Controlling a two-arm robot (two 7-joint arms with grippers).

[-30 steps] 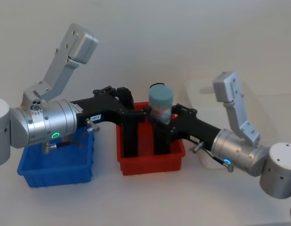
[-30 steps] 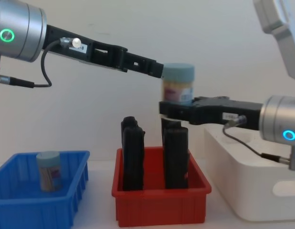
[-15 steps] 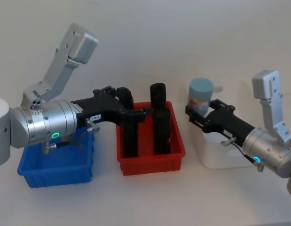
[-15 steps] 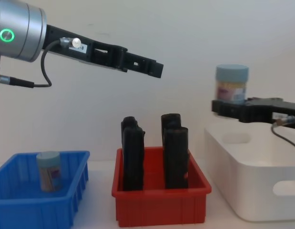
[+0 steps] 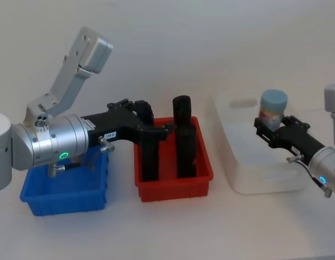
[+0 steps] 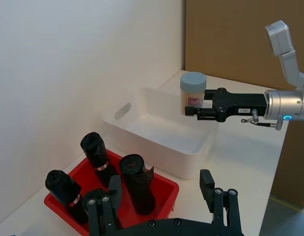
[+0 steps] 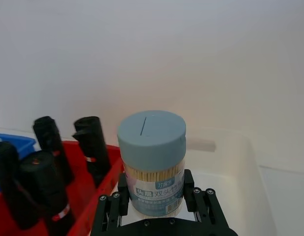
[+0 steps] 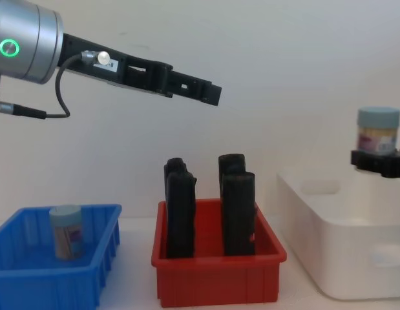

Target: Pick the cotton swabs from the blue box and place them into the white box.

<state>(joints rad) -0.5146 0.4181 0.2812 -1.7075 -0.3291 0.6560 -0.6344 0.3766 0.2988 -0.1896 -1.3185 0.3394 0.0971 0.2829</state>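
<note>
At the chest view's lower left a second jar [image 8: 65, 231] stands in the blue box [image 8: 31, 284], masked by your arm in the head view; farther right the fingers of your right gripper [image 5: 273, 129] clamp the cotton swab jar [image 5: 273, 107] upright above the white box [image 5: 254, 181], left gripper [image 8: 203, 92] idle over the red bin [image 5: 175, 189], fingers apart.

From my station the light reads bright, even and diffuse, coming from above, since the shadows hug their objects. A faint grey band lies on the tabletop [image 5: 172, 233] along the front of the red bin [image 5: 175, 190] and the blue box [image 5: 64, 203]. The white box [image 5: 264, 179] nearly washes into the pale surface. The lid of the cotton swabs jar [image 7: 152, 147] takes the light matte, and the left arm's green ring [image 5: 63, 156] glows clearly.
</note>
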